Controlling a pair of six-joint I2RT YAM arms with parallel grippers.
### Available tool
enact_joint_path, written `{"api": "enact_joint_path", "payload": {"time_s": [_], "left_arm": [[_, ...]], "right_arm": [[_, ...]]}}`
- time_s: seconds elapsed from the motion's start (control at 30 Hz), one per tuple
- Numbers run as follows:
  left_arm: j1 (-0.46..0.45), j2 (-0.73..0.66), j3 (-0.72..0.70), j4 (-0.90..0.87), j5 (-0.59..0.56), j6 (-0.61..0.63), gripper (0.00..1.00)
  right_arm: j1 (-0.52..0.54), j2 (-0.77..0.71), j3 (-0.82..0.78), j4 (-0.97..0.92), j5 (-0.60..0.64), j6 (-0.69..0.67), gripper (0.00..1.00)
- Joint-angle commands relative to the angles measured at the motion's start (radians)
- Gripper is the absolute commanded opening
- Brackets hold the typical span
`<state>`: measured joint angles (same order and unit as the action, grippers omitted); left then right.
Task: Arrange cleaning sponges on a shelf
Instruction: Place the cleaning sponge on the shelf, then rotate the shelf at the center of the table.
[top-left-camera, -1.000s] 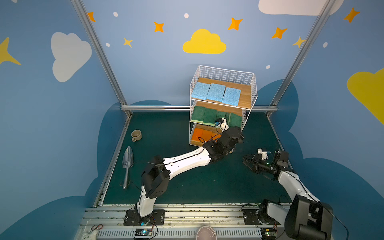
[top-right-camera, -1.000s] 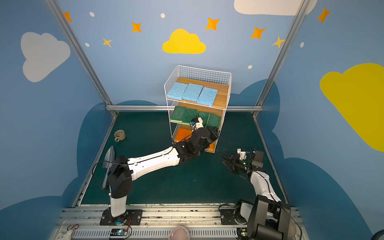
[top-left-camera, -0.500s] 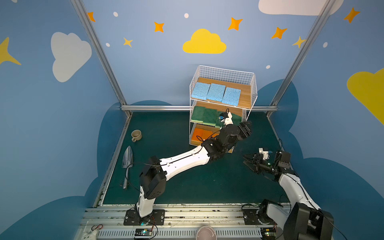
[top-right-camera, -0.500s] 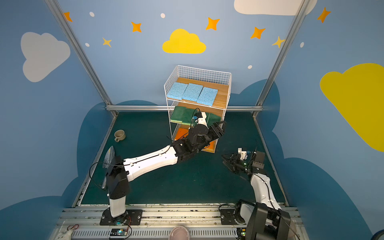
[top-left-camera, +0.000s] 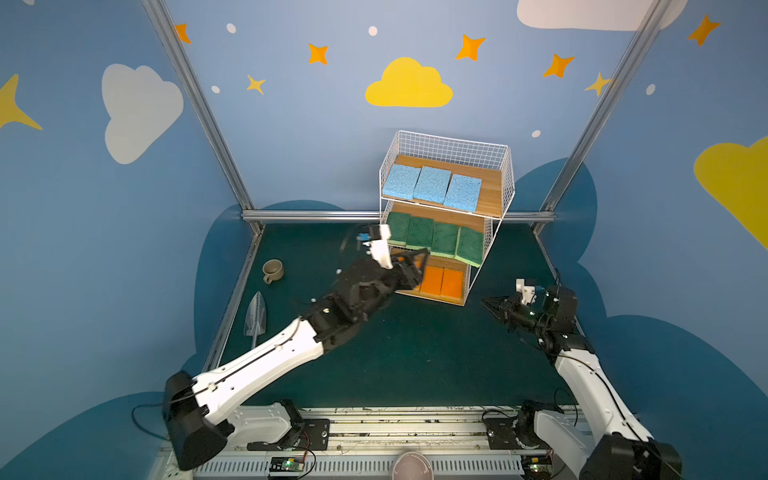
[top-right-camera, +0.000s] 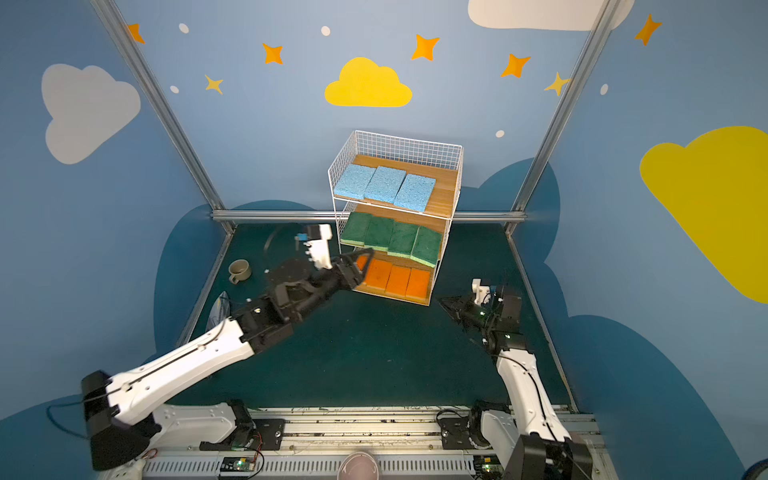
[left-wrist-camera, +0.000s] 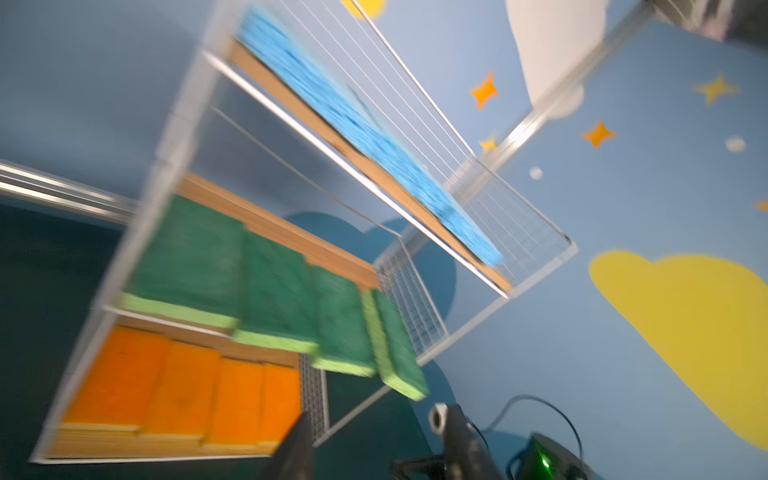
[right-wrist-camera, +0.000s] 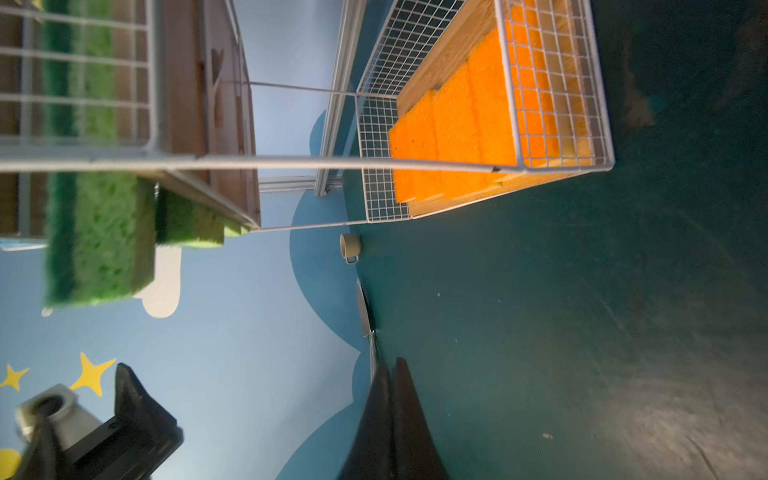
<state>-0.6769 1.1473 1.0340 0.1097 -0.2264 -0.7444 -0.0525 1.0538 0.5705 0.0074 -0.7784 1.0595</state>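
Shelf, far centre: 3 blue sponges top, 4 green sponges middle, 4 orange sponges bottom | left gripper: drawn back left from the green row, jaws apart, empty | right gripper: now pinched closed, empty, near right

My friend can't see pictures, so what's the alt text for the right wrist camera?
A white wire-grid shelf with wooden boards holds flat orange sponges on its lowest board and green sponges sticking out past the board above. A small beige mug and a metal trowel rest on the dark green floor, and the black right tool is shut and empty.
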Motion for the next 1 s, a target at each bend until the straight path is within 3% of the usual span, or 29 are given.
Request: {"api": "enact_joint_path", "payload": {"time_s": [0.0,0.07,0.13,0.27,0.37,0.47,0.57,0.73,0.9,0.97], "left_arm": [[0.117,0.012,-0.096,-0.009,0.153,0.05,0.3],[0.187,0.041,-0.143,0.061,0.214,0.061,0.47],[0.237,0.091,-0.189,0.152,0.241,0.05,0.65],[0.306,0.237,-0.188,0.285,0.332,0.049,0.67],[0.345,0.347,-0.155,0.363,0.421,0.051,0.67],[0.362,0.441,-0.128,0.472,0.53,0.092,0.79],[0.363,0.511,-0.091,0.516,0.577,0.14,0.84],[0.364,0.602,0.012,0.49,0.612,0.192,0.8],[0.367,0.635,0.036,0.522,0.634,0.195,0.51],[0.367,0.639,0.031,0.541,0.647,0.186,0.44]], "right_arm": [[0.016,0.08,0.094,0.065,0.052,-0.003,0.23],[0.017,0.124,0.171,-0.027,0.069,-0.055,0.34],[0.02,0.157,0.193,-0.023,0.077,-0.054,0.37],[0.027,0.219,0.231,-0.003,0.066,-0.038,0.31],[0.045,0.259,0.251,0.006,0.063,-0.038,0.15],[0.06,0.301,0.257,0.029,0.06,-0.03,0.02],[0.062,0.345,0.272,0.049,0.05,-0.027,0.0],[0.062,0.404,0.311,0.06,0.041,-0.027,0.0],[0.048,0.479,0.356,0.082,0.019,-0.014,0.0],[0.043,0.503,0.369,0.098,0.009,-0.005,0.0]]}}
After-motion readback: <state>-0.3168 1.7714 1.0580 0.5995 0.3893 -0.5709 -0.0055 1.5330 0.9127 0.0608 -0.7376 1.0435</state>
